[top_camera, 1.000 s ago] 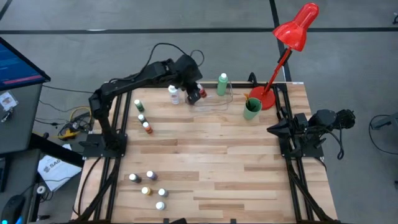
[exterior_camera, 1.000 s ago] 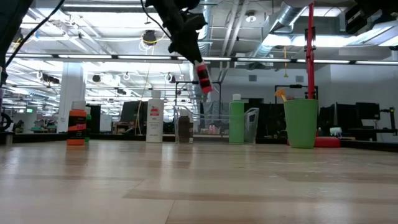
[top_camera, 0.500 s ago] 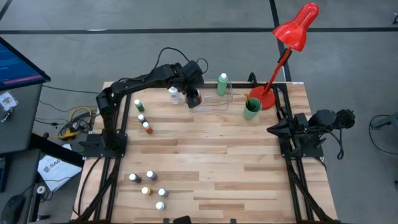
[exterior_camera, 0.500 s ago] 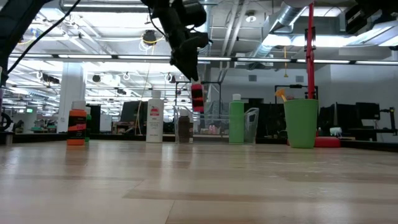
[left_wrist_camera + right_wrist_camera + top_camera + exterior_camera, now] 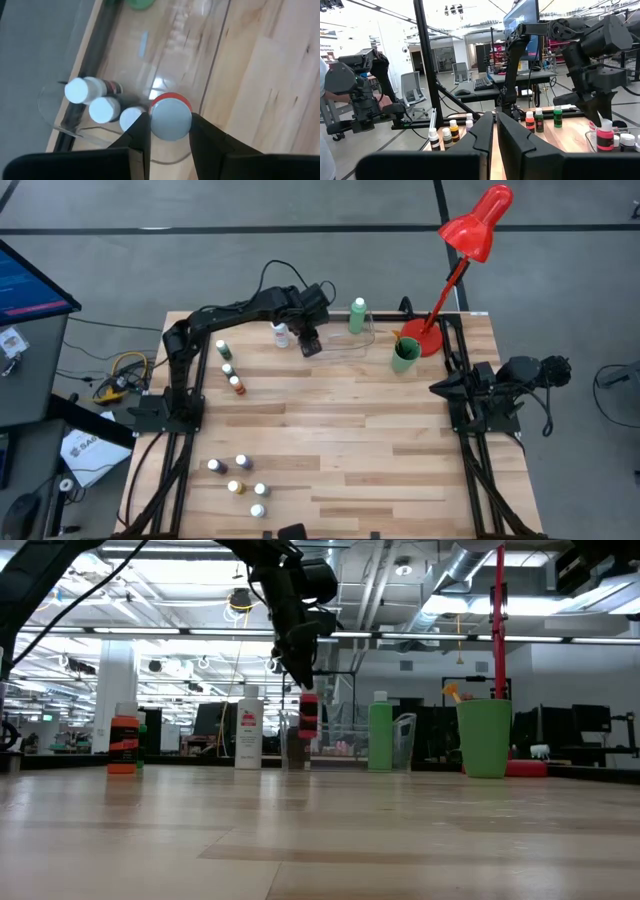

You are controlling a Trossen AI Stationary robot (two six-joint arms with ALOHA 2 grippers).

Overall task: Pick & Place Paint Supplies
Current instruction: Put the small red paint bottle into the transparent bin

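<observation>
My left gripper (image 5: 310, 340) is over the clear tray (image 5: 350, 343) at the table's far side, shut on a small red bottle (image 5: 308, 716) with a white cap. Other white-capped bottles (image 5: 104, 109) stand in the tray beside it. A tall green bottle (image 5: 357, 315) stands in the tray and a tall white one (image 5: 280, 333) stands by it. Small bottles stand in a row (image 5: 229, 368) at the left and in a cluster (image 5: 242, 480) near the front left. My right gripper (image 5: 438, 388) waits shut at the table's right edge. My left gripper pinches the red bottle's white cap (image 5: 156, 122) between its two fingers, one finger (image 5: 139, 134) on each side. The fingers come steeply from above. The bottle hangs upright below them, clear of the tray's floor.
A green cup (image 5: 404, 355) and a red desk lamp (image 5: 430, 335) stand at the far right, close to the tray. The middle of the wooden table (image 5: 340, 430) is bare.
My left gripper has sunk toward the clear tray and tipped to point more steeply down. The red bottle, tilted a second ago, now hangs upright and lower, just above the bottles in the tray.
</observation>
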